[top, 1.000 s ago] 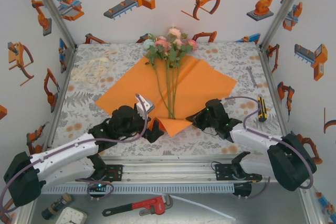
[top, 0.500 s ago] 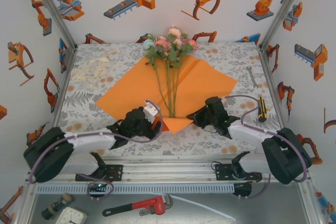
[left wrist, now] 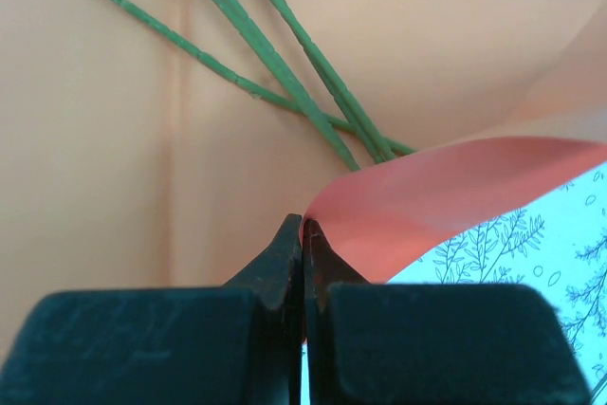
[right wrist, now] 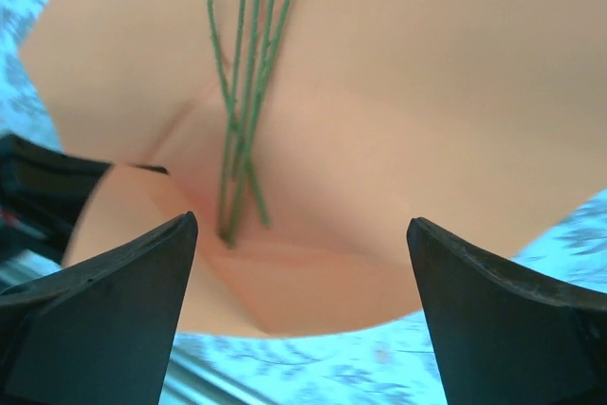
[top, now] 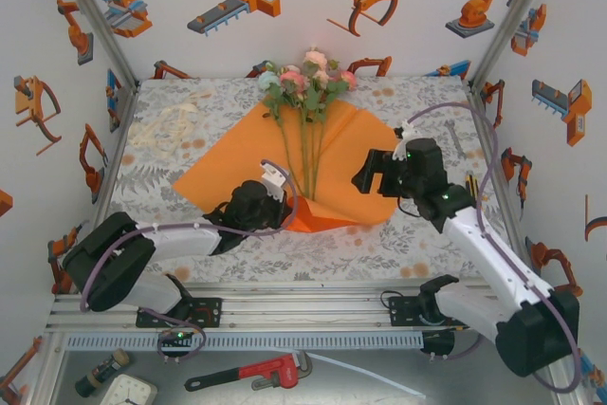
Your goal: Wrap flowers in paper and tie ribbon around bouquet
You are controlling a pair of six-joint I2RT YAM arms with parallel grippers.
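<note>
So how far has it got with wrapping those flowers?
Early days. Done: the flowers lie on the paper, stems down its middle. In hand: the left tool is shut on the paper's near corner, curled up by the stem ends; the right tool hangs open above the sheet. Left: wrapping the sides round and tying the ribbon, which lies loose on the cloth at the back left.

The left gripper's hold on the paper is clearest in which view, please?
Left wrist: close up, the left gripper is shut on the paper, at its curled edge. Top external shows it at the near corner, contact hidden; right wrist, its dark body.
</note>
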